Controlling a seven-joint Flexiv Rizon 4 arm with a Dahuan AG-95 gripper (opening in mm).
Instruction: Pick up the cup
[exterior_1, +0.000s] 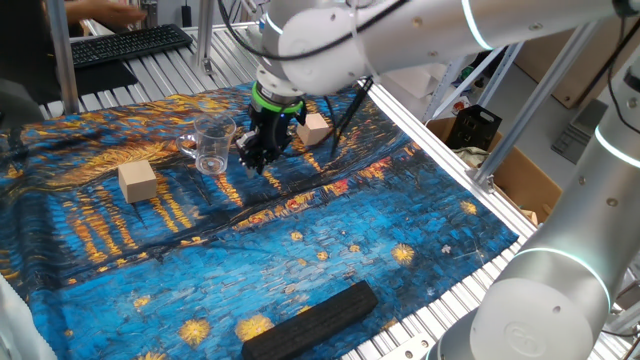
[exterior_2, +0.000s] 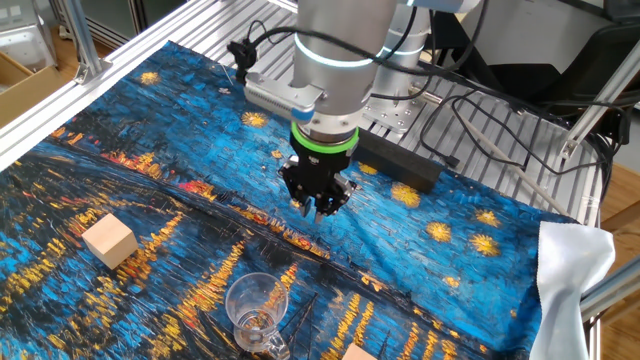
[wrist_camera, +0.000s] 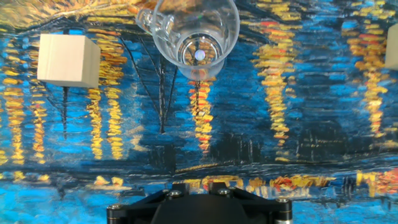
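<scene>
The cup is clear, with a small side handle, and stands upright on the blue painted cloth. It also shows in the other fixed view and at the top of the hand view. My gripper hovers well above the cloth, a short way to the cup's right and apart from it. In the other fixed view my gripper has its fingers drawn together and holds nothing. In the hand view only the black gripper body shows at the bottom edge.
One tan wooden cube sits left of the cup, another behind my gripper. A black block lies near the front edge. A keyboard is at the back left. Boxes stand beyond the table's right edge.
</scene>
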